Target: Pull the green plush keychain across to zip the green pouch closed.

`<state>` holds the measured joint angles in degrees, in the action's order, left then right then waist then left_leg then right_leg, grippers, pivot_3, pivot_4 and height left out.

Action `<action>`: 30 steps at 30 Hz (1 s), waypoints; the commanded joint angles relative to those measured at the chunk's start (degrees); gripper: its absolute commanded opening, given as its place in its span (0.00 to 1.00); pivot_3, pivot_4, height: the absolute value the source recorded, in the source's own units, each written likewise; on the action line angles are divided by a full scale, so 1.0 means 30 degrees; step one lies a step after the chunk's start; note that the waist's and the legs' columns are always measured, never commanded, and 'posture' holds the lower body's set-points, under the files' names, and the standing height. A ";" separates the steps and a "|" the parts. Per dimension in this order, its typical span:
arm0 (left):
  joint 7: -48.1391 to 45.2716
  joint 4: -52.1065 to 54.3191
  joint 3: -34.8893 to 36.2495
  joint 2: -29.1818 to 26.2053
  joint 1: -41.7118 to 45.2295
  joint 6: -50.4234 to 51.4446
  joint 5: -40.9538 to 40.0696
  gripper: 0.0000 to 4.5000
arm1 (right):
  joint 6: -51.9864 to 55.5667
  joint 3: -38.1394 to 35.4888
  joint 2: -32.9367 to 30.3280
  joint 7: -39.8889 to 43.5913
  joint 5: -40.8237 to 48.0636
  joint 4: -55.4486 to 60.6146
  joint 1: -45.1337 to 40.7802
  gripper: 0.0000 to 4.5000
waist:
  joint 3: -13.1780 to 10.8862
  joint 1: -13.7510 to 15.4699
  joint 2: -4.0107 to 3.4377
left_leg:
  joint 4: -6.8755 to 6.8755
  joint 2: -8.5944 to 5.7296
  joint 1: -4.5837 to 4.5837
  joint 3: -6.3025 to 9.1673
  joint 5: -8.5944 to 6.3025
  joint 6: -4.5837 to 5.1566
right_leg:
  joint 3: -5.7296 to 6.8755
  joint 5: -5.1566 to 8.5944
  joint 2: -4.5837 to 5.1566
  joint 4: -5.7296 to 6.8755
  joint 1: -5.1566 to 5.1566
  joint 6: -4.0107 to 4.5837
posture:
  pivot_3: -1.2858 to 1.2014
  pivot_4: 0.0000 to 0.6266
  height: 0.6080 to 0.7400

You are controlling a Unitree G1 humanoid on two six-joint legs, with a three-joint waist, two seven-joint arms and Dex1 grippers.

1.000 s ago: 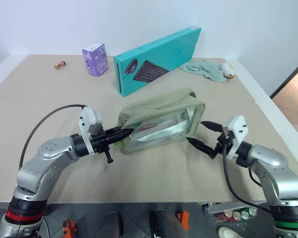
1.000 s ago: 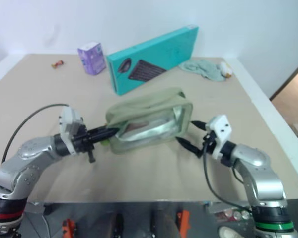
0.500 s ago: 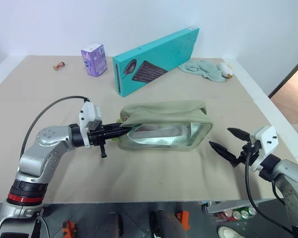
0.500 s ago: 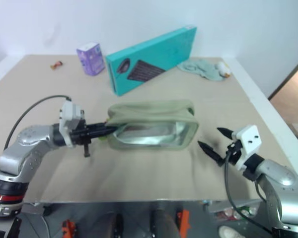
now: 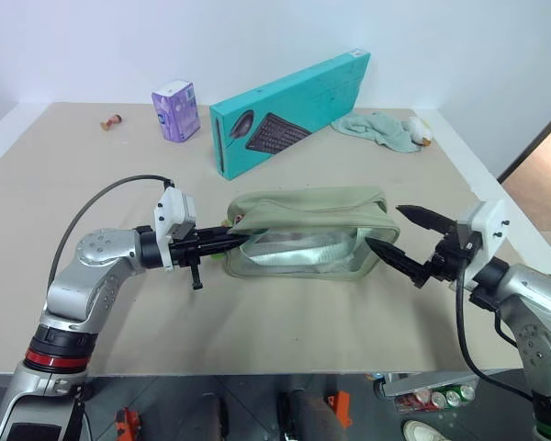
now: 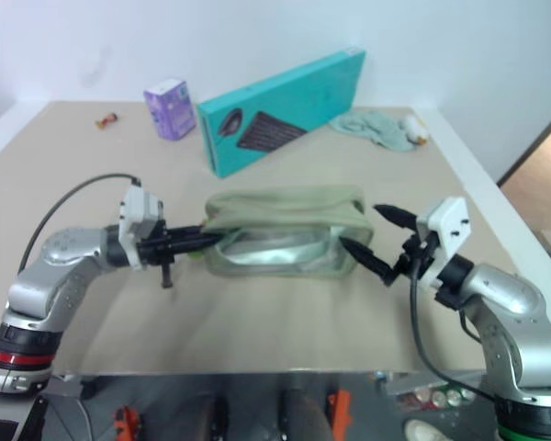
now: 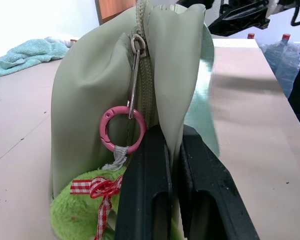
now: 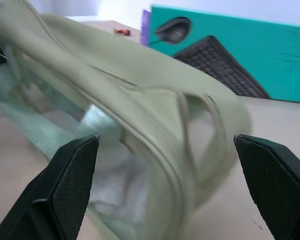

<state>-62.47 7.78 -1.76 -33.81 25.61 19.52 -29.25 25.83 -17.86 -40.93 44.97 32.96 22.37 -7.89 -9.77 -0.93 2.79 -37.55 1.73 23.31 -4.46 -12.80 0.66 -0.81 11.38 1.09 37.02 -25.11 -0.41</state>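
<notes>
The left pincer [image 5: 231,243] pinches the green pouch [image 5: 303,234] end fabric beside the green plush keychain [image 7: 85,207] to anchor it, while the right pincer [image 5: 399,234] gapes wide at the far end.

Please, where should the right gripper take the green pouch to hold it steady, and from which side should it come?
Probably the end panel of the green pouch nearest the right gripper, coming level from the robot's right. That end faces the open fingers squarely and carries a webbing strap, while the left gripper is shut on fabric at the far end beside the green plush keychain.
</notes>
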 commanded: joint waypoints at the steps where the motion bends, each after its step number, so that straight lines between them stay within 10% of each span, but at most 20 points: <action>1: -0.0006 0.0263 -0.0010 -0.0085 -0.0156 -0.0126 0.0179 0.01 | 0.0291 0.0033 -0.0537 0.0401 0.0478 0.0544 -0.0452 1.00 | 0.0000 -0.0010 0.0000 | 0.0000 0.0000 0.0001 0.0000 0.0000 0.0000 | 0.0000 0.0002 0.0001 -0.0001 0.0000 0.0000 | 0.52 0.24 1.00; 13: 0.0844 0.0196 -0.0298 0.0126 -0.0144 -0.0463 0.0857 0.00 | 0.0177 0.0017 -0.0478 0.0721 0.0523 0.0332 -0.0733 0.00 | 0.0001 -0.0019 -0.0002 | 0.0000 0.0004 -0.0007 -0.0005 0.0005 0.0009 | -0.0008 -0.0007 -0.0003 0.0001 0.0001 -0.0006 | 0.52 0.24 1.00; 23: 0.2590 0.1061 0.0696 0.0595 -0.0560 0.0931 0.0097 0.00 | 0.0037 -0.0043 -0.0599 0.0917 0.0376 0.0485 -0.0712 0.00 | 0.0002 -0.0021 -0.0003 | -0.0002 0.0001 -0.0009 -0.0009 0.0007 0.0011 | -0.0012 -0.0016 0.0000 0.0002 0.0005 -0.0021 | 0.52 0.24 1.00; 30: 0.5014 0.2219 0.3660 0.0696 -0.1154 0.3871 -0.3071 0.55 | -0.0355 0.0041 -0.0687 0.1154 0.0073 0.0498 -0.0522 0.00 | 0.0000 -0.0051 -0.0002 | 0.0000 0.0017 0.0001 0.0002 0.0007 0.0011 | -0.0006 -0.0057 -0.0011 0.0002 -0.0010 -0.0089 | 0.52 0.24 1.00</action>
<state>-49.82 11.94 4.84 -31.72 21.91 28.56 -34.48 26.08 -17.38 -41.85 47.95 33.39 22.21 -9.30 -9.77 -1.08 2.78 -37.55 1.78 23.32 -4.44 -12.78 0.70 -0.82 11.21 1.06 37.03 -25.14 -0.68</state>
